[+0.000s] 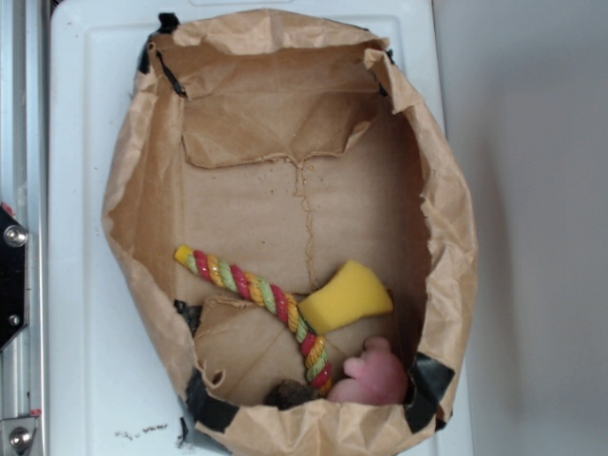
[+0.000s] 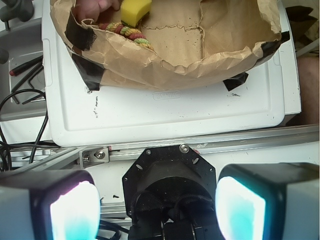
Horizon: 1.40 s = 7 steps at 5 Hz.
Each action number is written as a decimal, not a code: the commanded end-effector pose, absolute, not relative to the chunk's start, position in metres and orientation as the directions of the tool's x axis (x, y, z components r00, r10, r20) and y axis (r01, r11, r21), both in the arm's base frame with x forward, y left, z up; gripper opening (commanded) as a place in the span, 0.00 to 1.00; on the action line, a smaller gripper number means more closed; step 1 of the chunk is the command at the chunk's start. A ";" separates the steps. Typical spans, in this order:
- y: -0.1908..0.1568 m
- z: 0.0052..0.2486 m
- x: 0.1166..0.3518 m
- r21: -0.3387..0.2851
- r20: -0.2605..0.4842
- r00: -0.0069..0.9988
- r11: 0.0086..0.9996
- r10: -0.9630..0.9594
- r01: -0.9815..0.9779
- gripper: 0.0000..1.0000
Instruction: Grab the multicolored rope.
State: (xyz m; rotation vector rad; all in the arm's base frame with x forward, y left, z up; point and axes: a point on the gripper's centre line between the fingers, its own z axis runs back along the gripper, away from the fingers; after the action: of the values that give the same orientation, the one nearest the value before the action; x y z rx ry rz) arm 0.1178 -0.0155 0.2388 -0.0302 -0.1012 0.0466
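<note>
**Rope lies in the bag, gripper not yet over it**

Your gripper (image 2: 157, 207) is spread wide and holds nothing; in the wrist view it sits outside the paper bag (image 1: 446, 218), over the metal rail beside the white worktop (image 2: 175, 112). The rope (image 1: 256, 294) lies on the bag floor, running from a free yellow tip at the left down to the near right. That lower end tucks in beside the yellow foam wedge (image 1: 347, 296) and the pink toy (image 1: 375, 375). Expect the rope to be light, soft and floppy, with a rough twist that grips well; it will sag when lifted. Take hold across the open middle stretch or near the free left end, which is well clear of the wedge but close to the bag's wall.
</note>
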 end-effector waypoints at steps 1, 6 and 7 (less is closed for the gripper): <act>-0.016 0.239 0.118 -0.033 0.100 0.994 0.998 0.048 -0.045 1.00; 0.021 0.195 0.252 0.102 0.279 0.921 0.962 -0.271 0.252 1.00; 0.020 0.189 0.253 0.176 0.264 0.894 0.929 -0.362 0.325 1.00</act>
State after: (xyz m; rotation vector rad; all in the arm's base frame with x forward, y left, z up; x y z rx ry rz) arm 0.2505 0.0253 0.1781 0.1095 -0.2684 -0.3349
